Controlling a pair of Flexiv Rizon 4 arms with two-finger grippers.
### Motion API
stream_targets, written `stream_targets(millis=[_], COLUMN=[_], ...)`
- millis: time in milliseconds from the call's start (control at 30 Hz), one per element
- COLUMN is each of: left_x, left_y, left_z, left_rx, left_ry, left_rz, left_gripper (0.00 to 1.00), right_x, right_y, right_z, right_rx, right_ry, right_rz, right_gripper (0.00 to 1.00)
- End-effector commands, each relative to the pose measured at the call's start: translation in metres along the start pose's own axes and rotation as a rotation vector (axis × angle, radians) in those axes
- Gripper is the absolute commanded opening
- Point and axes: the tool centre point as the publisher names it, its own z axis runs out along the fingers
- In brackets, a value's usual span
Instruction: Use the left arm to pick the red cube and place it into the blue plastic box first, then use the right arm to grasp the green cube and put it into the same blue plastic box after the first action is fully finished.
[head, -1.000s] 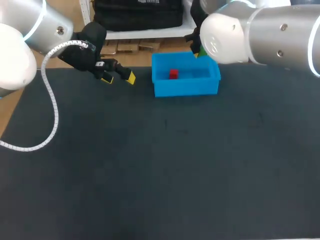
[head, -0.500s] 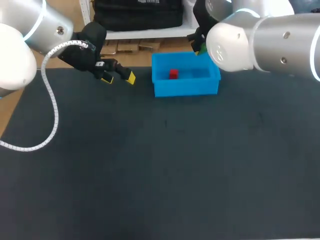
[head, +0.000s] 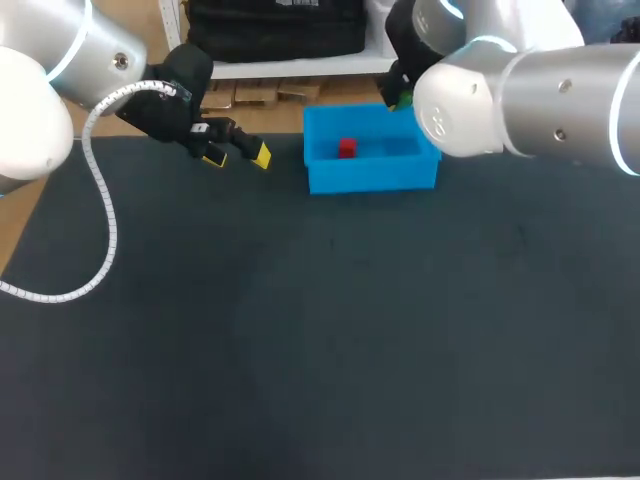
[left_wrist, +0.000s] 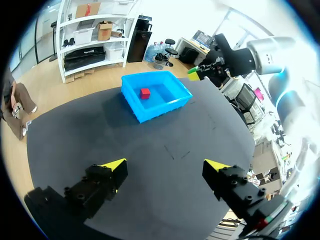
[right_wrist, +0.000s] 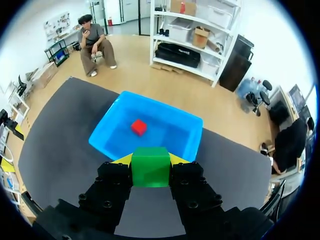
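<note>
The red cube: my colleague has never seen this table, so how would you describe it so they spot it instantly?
On the dark table, look for the blue plastic box near the far edge. The red cube lies alone on its floor. It is the only red thing on the table, whereas the green cube is clamped in the right gripper.

**Left gripper spread wide, right gripper clamped**

My left arm (head: 50, 50) comes in from the left corner with its wrist angled downward. My left gripper (head: 237, 157) hangs well above the table, its yellow-tipped fingers (left_wrist: 114, 165) spread wide with nothing between them. My right arm (head: 560, 100) crosses in from the right, its thick forearm lying across the far side and its wrist reaching further back. My right gripper (right_wrist: 151, 160) presses both fingers against the green cube (right_wrist: 150, 170) from two sides, holding it raised.
</note>
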Motion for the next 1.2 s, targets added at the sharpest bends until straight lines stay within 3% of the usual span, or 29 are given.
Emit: stream_targets(millis=[33, 1200], left_x=[0.001, 0.001], left_y=[0.001, 0.001], left_z=[0.000, 0.000], left_rx=[0.004, 0.004], left_ry=[-0.005, -0.005], left_rz=[0.002, 0.002], left_gripper=[1.00, 1.00], right_x=[-0.006, -0.004], right_y=[-0.001, -0.012], right_z=[0.011, 0.060], right_rx=[-0.008, -0.025], right_ry=[0.002, -0.011], right_rz=[-0.008, -0.041], right_gripper=[0.00, 0.00])
